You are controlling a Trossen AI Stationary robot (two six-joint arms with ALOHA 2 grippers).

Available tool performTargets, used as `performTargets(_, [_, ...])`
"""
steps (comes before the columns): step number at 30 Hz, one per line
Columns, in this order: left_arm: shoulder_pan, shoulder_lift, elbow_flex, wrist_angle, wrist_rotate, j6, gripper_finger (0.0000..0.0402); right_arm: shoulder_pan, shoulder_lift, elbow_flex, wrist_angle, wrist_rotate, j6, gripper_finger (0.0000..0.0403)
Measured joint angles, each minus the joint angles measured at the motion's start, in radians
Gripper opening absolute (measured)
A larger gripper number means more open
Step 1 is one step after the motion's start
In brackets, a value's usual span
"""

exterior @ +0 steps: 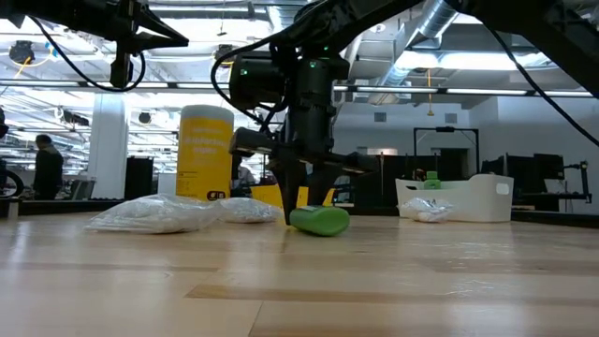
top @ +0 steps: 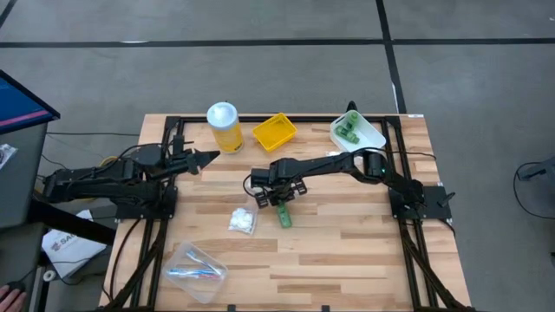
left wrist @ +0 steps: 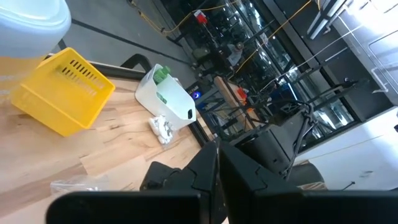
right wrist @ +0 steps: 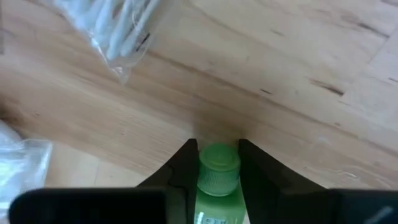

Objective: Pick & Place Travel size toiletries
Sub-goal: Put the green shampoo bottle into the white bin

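My right gripper (top: 279, 201) reaches to the table's middle and points down over a small green bottle (top: 284, 217), shut on it; the right wrist view shows its fingers on either side of the bottle (right wrist: 218, 186). Clear packets of white contents (top: 242, 220) lie just left of it. A clear plastic box of toothbrushes (top: 195, 271) lies near the near-left edge. More green bottles sit in a white tray (top: 368, 137) at the far right. My left gripper (top: 206, 159) hangs shut above the table's left part, holding nothing. My right gripper pinches the green bottle at its cap end (right wrist: 219, 167) between its two fingers (right wrist: 183, 177), one on each side. The fingers come from above, pointing down, across the bottle. The bottle lies on its side on the table (exterior: 320, 221).
A tall yellow jar with a white lid (top: 224, 126) and a yellow square tray (top: 274, 131) stand at the far edge. One packet (exterior: 426, 212) lies beside the white tray. Bare wood lies in the near-right part of the table.
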Motion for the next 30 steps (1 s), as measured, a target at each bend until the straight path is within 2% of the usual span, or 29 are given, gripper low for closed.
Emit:
performTargets(3, [0.000,0.000,0.000,0.000,0.000,0.000,0.0012,0.001,-0.008,0.000,0.005,0.005,-0.020,0.0079])
performTargets(6, [0.000,0.000,0.000,0.000,0.000,0.000,0.0012,0.002,-0.059,-0.003,0.002,0.076,-0.047,0.0079])
performTargets(12, [0.000,0.000,0.000,0.001,0.001,0.012,0.0012,-0.006,-0.255,0.000,-0.011,0.358,-0.094,0.0079])
performTargets(17, [0.000,0.000,0.000,0.002,0.002,0.041,0.0012,-0.012,-0.414,-0.002,-0.122,0.674,-0.158,0.0079])
performTargets(19, [0.000,0.000,0.000,0.002,0.000,0.042,0.0012,-0.020,-0.479,-0.030,-0.125,0.770,-0.198,0.0079])
performTargets(24, [0.000,0.000,0.000,0.004,-0.005,0.044,0.0012,-0.050,-0.678,-0.205,-0.071,0.931,-0.265,0.0079])
performTargets(27, [0.001,0.000,0.000,0.005,-0.024,0.045,0.0012,-0.065,-0.828,-0.389,0.022,1.005,-0.318,0.0079])
performTargets(30, [0.001,0.000,0.000,0.010,-0.044,0.045,0.0012,-0.087,-0.987,-0.620,0.210,1.037,-0.375,0.0079])
